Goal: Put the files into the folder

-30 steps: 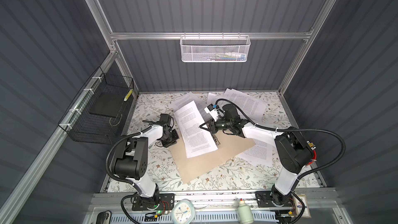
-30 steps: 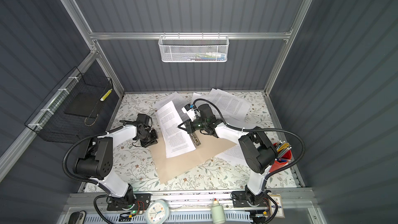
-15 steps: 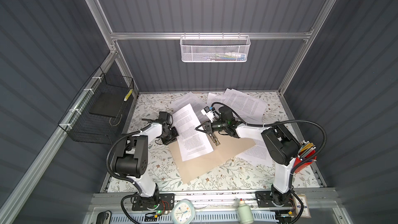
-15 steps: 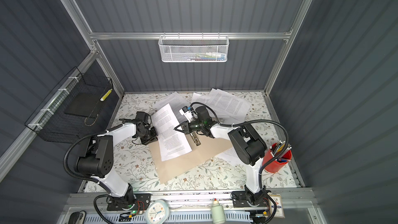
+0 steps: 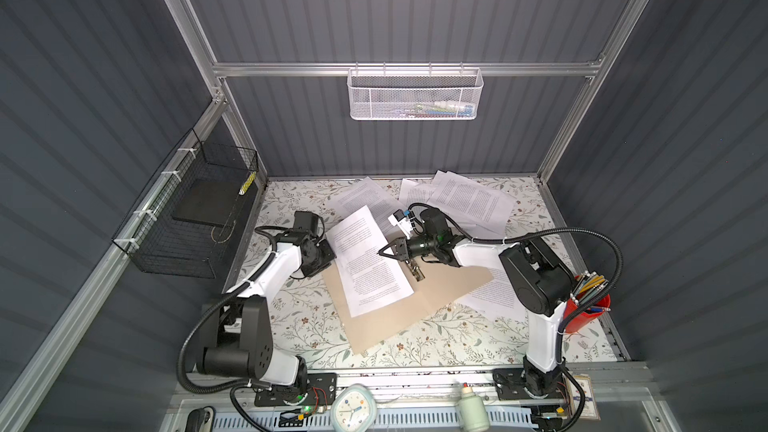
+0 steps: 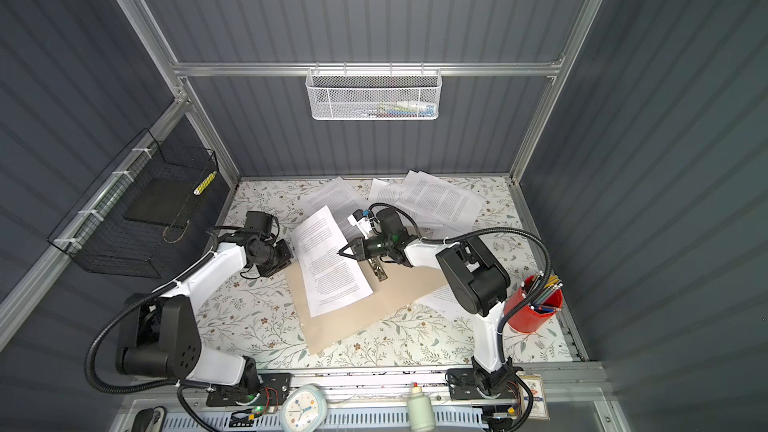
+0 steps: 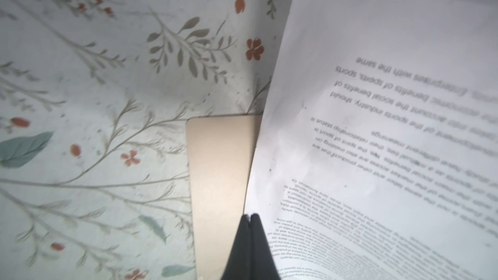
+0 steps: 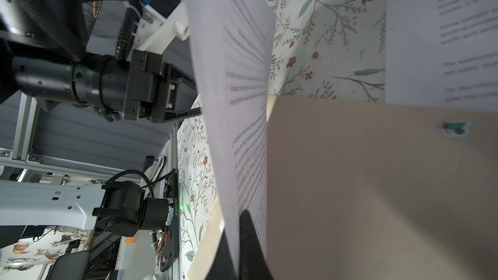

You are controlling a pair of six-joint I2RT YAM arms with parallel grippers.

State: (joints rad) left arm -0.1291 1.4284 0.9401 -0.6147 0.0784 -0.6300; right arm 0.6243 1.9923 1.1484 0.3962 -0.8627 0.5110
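The tan folder [image 5: 415, 305] [image 6: 374, 309] lies open on the floral table, with a metal clip [image 5: 415, 274] at its spine. My right gripper [image 5: 380, 252] [image 6: 340, 252] is shut on one of the files, a printed sheet [image 5: 370, 263] [image 6: 328, 263] that hangs tilted over the folder's left half. In the right wrist view this sheet [image 8: 242, 76] passes between the fingers [image 8: 250, 238]. My left gripper [image 7: 250, 215] is shut with nothing between its fingers. It sits over the folder's corner [image 7: 218, 171], right at the sheet's edge [image 7: 377, 130]. More files [image 5: 469, 201] lie at the back.
Another sheet [image 5: 494, 297] pokes out from under the folder's right side. A red pencil cup [image 5: 586, 305] stands by the right arm's base. A black wire basket [image 5: 195, 209] hangs on the left wall and a white mesh basket [image 5: 415, 95] on the back wall.
My right gripper has lowered the sheet a little over the folder. The left gripper has risen a little and stays shut.
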